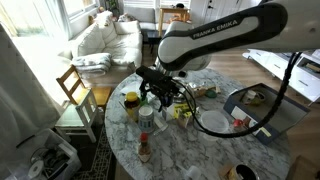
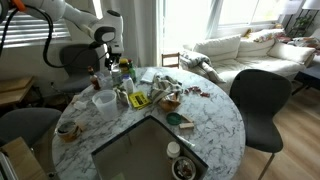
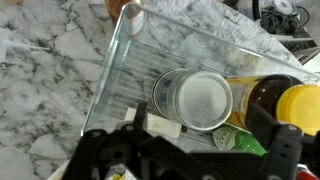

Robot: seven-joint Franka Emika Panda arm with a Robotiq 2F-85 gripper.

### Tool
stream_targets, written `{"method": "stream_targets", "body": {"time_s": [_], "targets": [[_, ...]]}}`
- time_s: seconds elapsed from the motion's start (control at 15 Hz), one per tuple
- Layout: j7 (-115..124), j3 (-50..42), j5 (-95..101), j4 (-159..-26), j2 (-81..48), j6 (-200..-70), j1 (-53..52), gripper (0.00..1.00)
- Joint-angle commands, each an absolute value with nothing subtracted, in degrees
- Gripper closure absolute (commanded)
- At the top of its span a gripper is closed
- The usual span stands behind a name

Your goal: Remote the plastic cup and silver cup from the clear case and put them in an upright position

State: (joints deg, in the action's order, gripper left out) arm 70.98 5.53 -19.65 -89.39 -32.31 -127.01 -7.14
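In the wrist view a clear case [image 3: 125, 60] with straight see-through walls stands on the marble table. A plastic cup [image 3: 195, 100] stands upright inside it, its round end facing the camera. Next to it lie a brown bottle with a yellow cap [image 3: 285, 100] and a green bottle [image 3: 240, 140]. I cannot make out the silver cup in any view. My gripper [image 3: 192, 150] hangs open and empty just above the case, its fingers on either side of the cup. It also shows in both exterior views [image 1: 160, 92] [image 2: 112, 62], above the clutter.
A round whitish tub [image 2: 103, 101] [image 1: 213, 121] and a grey rectangular tray [image 2: 130, 155] [image 1: 250, 100] sit on the round marble table. Bottles and packets crowd its middle [image 2: 150, 95]. A small sauce bottle [image 1: 144, 148] stands near the edge. Chairs surround the table.
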Motion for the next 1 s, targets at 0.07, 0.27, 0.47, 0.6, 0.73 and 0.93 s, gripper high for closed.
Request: {"method": "stream_targets", "body": {"time_s": [0.07,0.27,0.47,0.6,0.73,0.93], "targets": [[77.6,3.1,-18.1,-84.9,-37.0,-127.1,-9.7,0.00],[80.1,2.8,-17.8,-83.1,-38.9,-127.1,-10.4,0.00],[82.3,2.2,-16.8,-82.0,-40.2,-127.0,-11.2,0.00],[83.7,1.7,-15.9,-81.5,-40.7,-126.8,-11.5,0.14],[85.0,1.3,-14.6,-80.9,-41.1,-126.0,-11.8,0.38],[85.7,1.4,-13.9,-80.6,-40.8,-125.4,-11.7,0.50]]}}
